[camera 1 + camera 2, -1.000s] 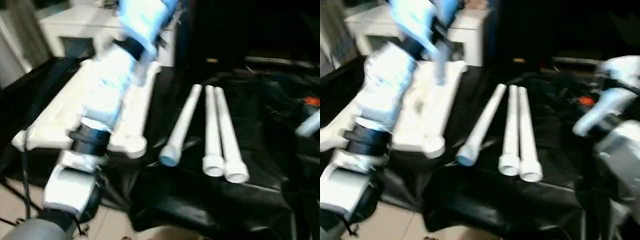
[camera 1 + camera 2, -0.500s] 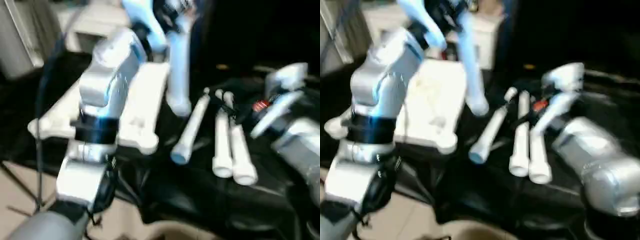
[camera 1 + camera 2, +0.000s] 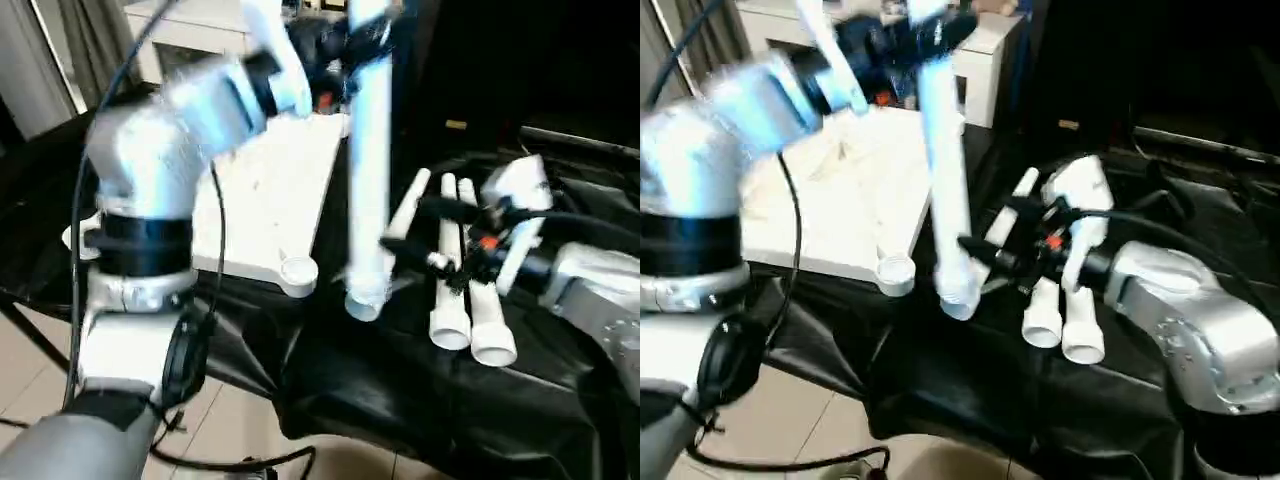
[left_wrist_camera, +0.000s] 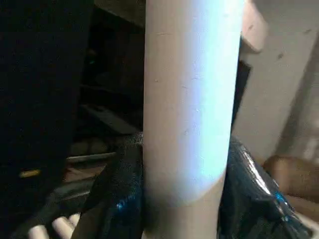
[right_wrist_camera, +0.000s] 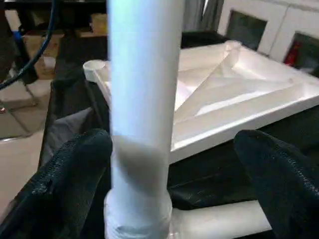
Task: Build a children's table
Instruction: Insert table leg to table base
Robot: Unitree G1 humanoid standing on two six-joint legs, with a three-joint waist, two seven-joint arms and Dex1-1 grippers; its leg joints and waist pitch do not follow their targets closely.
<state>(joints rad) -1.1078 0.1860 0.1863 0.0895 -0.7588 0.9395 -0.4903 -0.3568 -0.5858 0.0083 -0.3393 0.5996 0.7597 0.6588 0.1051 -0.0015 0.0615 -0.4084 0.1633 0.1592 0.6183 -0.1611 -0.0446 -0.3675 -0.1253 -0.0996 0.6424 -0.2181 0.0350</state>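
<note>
**Leg held upright, tabletop lying underside up**

Left hand (image 3: 362,35) raised high, black fingers (image 4: 119,199) pinching one white leg (image 3: 367,170) near its upper end. Leg hanging nearly vertical, wider socket end lowest, poised just above the black-draped counter (image 3: 400,400) and beside the near corner of the tabletop (image 3: 270,190).

Right hand (image 3: 1005,250) reaching in from the right, fingers (image 5: 75,169) spread wide just short of the hanging leg's lower part, not yet around it; no contact visible.

Tabletop lying flat, underside up, on the left part of the counter; raised rim, diagonal ribs and a round corner socket (image 3: 298,270) facing upward.

Three more legs (image 3: 452,290) lying on the black cloth to the right of the tabletop, roughly parallel, wide open ends toward the robot; two of them touching side by side, the third angled slightly away, partly hidden behind the right hand.
</note>
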